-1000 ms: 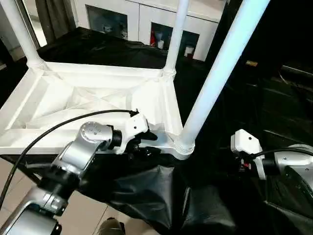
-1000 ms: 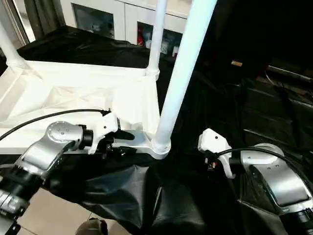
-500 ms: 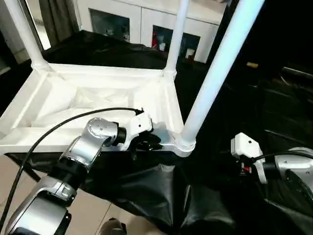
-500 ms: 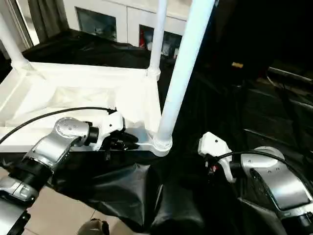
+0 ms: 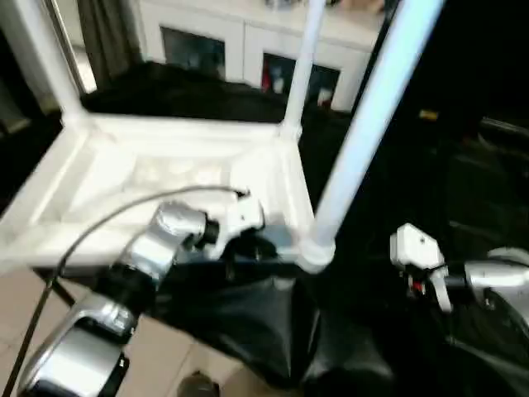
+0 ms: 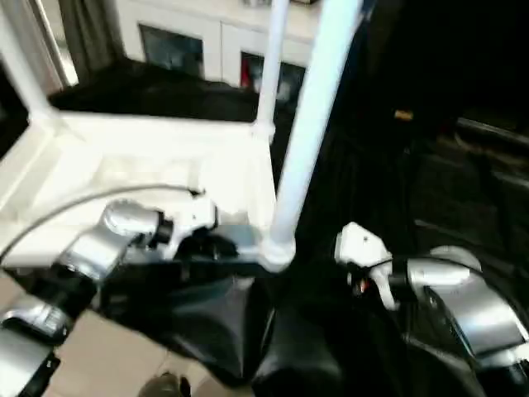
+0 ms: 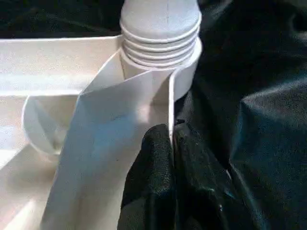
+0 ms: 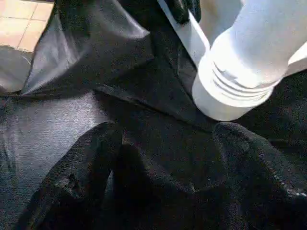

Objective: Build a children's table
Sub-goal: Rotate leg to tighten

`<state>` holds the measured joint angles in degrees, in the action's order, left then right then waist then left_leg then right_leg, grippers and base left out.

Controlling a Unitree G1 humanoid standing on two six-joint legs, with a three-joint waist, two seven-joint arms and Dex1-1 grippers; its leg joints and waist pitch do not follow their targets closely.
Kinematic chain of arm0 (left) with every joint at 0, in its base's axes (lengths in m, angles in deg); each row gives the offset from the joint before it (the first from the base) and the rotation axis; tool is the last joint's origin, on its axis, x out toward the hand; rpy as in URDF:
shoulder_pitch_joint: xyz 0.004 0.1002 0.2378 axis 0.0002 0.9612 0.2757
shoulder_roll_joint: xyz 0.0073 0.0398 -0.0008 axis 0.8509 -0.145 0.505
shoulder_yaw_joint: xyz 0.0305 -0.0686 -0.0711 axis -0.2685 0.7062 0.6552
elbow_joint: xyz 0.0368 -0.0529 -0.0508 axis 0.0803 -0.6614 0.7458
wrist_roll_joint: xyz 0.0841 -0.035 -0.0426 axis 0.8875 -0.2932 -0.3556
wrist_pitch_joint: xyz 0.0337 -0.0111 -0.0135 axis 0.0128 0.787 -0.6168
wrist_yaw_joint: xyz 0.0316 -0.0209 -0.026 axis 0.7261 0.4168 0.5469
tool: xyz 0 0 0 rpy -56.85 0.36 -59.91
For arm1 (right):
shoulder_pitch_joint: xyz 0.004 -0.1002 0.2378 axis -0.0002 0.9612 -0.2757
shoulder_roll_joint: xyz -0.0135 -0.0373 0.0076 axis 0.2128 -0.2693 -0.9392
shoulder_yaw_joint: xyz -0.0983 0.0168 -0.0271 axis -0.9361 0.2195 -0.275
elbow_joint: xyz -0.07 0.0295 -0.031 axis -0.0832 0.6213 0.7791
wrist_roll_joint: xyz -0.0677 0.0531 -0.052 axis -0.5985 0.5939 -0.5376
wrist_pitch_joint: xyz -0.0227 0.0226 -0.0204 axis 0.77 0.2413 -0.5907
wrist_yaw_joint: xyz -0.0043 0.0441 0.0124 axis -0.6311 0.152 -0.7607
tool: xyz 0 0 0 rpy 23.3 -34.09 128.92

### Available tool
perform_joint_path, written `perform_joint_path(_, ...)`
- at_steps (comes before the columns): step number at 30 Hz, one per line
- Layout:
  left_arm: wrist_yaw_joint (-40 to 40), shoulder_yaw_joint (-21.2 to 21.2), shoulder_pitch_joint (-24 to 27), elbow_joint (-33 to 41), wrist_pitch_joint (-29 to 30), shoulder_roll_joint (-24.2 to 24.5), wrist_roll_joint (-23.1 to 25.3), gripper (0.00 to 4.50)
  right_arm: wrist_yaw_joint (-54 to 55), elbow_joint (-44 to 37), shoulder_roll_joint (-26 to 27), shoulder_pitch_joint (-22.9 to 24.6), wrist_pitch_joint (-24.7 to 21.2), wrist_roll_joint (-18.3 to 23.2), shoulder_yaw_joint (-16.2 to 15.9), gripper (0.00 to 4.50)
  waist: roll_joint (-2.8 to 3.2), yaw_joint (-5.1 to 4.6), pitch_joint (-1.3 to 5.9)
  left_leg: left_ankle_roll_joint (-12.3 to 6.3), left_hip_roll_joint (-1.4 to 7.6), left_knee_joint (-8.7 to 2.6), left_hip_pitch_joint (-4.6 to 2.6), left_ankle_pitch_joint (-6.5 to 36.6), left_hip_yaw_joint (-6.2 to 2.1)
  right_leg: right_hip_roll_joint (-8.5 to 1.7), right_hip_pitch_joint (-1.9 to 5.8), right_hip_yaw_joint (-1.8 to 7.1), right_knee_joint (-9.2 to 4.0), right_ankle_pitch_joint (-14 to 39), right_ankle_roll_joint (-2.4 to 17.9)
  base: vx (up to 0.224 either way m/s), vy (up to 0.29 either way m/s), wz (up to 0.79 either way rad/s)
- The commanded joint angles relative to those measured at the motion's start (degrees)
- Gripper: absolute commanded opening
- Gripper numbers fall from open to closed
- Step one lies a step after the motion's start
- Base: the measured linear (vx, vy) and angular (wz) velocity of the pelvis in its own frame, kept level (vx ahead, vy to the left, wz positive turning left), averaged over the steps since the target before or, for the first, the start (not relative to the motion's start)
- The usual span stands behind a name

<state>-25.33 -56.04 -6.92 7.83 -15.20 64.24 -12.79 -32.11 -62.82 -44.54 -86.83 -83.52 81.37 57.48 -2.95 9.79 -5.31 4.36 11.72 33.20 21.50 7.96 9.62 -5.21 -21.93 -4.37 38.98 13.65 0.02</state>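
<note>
Tabletop (image 5: 165,178) upside down on black cloth (image 8: 72,120), legs (image 5: 364,132) upright in corner sockets. Left gripper (image 7: 171,143) pinched tight on tabletop's thin rim beside near-corner socket (image 7: 160,52). Right gripper (image 8: 168,158) wide apart, empty, just beside that socket.

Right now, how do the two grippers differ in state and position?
The left gripper is shut on the tabletop rim, beside the near corner leg; the right gripper is open, holds nothing and hovers over the black cloth right of that leg. Both have black fingers.
</note>
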Motion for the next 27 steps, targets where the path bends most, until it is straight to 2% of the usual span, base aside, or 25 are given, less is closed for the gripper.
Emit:
perform_joint_path(1,-0.1,-0.3,-0.5,-1.4,-0.1,0.5,1.8,0.09,-0.2,0.2,-0.8,-0.8,0.1,-0.1,0.2,3.58,-0.22,-0.21,4.06,-0.56,1.54,-3.39,-0.25,14.1,-0.68,-3.5,2.03,2.81,-7.03,14.0,9.6,0.0,0.0,0.0)
perform_joint_path(2,-0.1,-0.3,-0.5,-1.4,-0.1,0.5,1.8,0.09,-0.2,0.2,-0.8,-0.8,0.1,-0.1,0.2,3.58,-0.28,-0.42,3.98,-0.52,1.58,-3.41,-0.52,15.9,-0.63,-3.54,2.0,2.9,-7.1,13.8,10.0,0.0,0.0,0.0)
perform_joint_path(4,-0.5,-0.9,-0.8,-2.2,-0.3,0.6,2.6,0.09,-0.1,0.3,-0.6,-1.0,0.1,-0.2,0.2,3.58,-0.29,-0.53,3.99,-0.64,1.57,-3.47,-0.51,16.5,-0.59,-3.53,2.12,2.94,-7.15,13.9,10.1,0.0,0.0,0.0)
perform_joint_path(5,-0.7,-1.1,-0.8,-2.5,-0.4,0.6,2.8,0.09,0.0,0.3,-0.6,-1.0,0.1,-0.2,0.1,3.58,-0.2,-0.6,3.96,-0.71,1.7,-3.5,-0.83,17.6,-0.55,-3.6,1.96,3.07,-7.26,14.4,10.2,0.0,0.0,0.0)
perform_joint_path(8,0.3,-0.8,-0.9,-2.8,-1.9,0.4,3.1,0.09,0.4,0.2,-0.4,-1.0,0.0,-0.3,0.0,3.58,-0.2,-0.68,3.98,-0.96,1.74,-3.65,-0.88,17.7,-0.44,-3.68,2.1,3.04,-7.58,14.5,10.2,0.0,0.0,0.0)
perform_joint_path(11,1.2,0.0,-1.3,-3.0,-0.2,-0.1,2.6,0.58,0.5,0.1,-0.3,-1.0,0.0,-0.3,-0.1,3.58,-0.27,-0.66,3.82,-0.62,1.76,-3.67,-1.0,18.9,-0.38,-3.86,1.95,3.19,-7.93,17.1,9.6,0.0,0.0,0.0)
perform_joint_path(15,1.8,1.3,-1.6,-2.7,1.5,-0.9,1.3,0.71,0.6,0.1,-0.2,-0.9,0.0,-0.2,-0.2,3.58,-0.31,-0.68,3.86,-0.45,1.83,-3.82,-1.02,19.1,-0.47,-3.89,1.98,3.08,-8.07,18.5,9.3,0.0,0.0,0.0)
perform_joint_path(16,2.1,1.5,-1.7,-2.6,1.8,-1.1,1.2,0.96,0.6,0.1,-0.1,-0.9,0.0,-0.2,-0.3,3.58,-0.26,-0.67,3.88,-0.46,1.85,-3.8,-1.05,19.1,-0.46,-3.96,1.92,3.11,-8.13,18.5,9.4,0.0,0.0,0.0)
perform_joint_path(24,2.3,1.5,-1.9,-3.8,2.1,-1.3,1.7,1.0,0.6,0.1,-0.1,-0.9,0.2,-0.1,-0.5,3.58,-0.21,-0.71,4.03,-0.41,1.95,-4.02,-1.12,19.7,-0.5,-3.95,1.9,3.03,-8.27,17.9,9.4,0.0,0.0,0.0)
perform_joint_path(25,1.5,1.2,-1.8,-3.4,2.7,-1.1,2.0,0.73,0.6,0.1,-0.1,-0.9,0.3,-0.1,-0.5,3.58,-0.32,-0.7,4.08,-0.38,1.92,-3.98,-1.1,19.7,-0.47,-3.97,1.91,3.05,-8.28,17.9,9.5,0.0,0.0,0.0)
perform_joint_path(27,1.0,0.9,-1.6,-3.0,3.1,-0.9,2.3,0.65,0.6,0.2,-0.1,-0.9,0.3,-0.1,-0.5,3.58,-0.24,-0.73,4.0,-0.41,1.93,-3.98,-1.22,19.9,-0.43,-4.01,1.75,3.09,-8.38,18.2,9.6,0.0,0.0,0.0)
